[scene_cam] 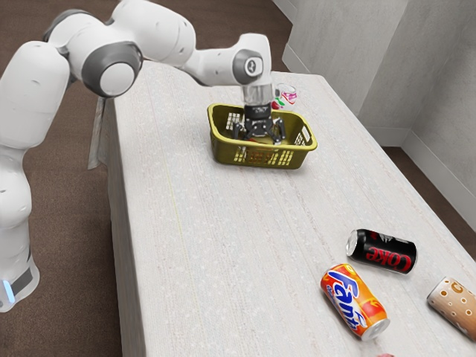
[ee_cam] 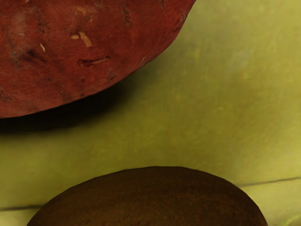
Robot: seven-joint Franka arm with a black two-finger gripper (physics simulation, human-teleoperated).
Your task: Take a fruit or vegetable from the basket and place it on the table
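The gripper is spread wide, nothing grasped, inside the basket; the brown produce beneath, near the red root, could be squeezed loose if its rounded side were pinched off-centre

Basket on the table, sweet potato and another food in it, Coke can, Fanta can well in front, toward the exterior view's right.

Exterior view looks down toward basket from high, well back; wrist view faces down, close above basket's floor; basket's interior shared.
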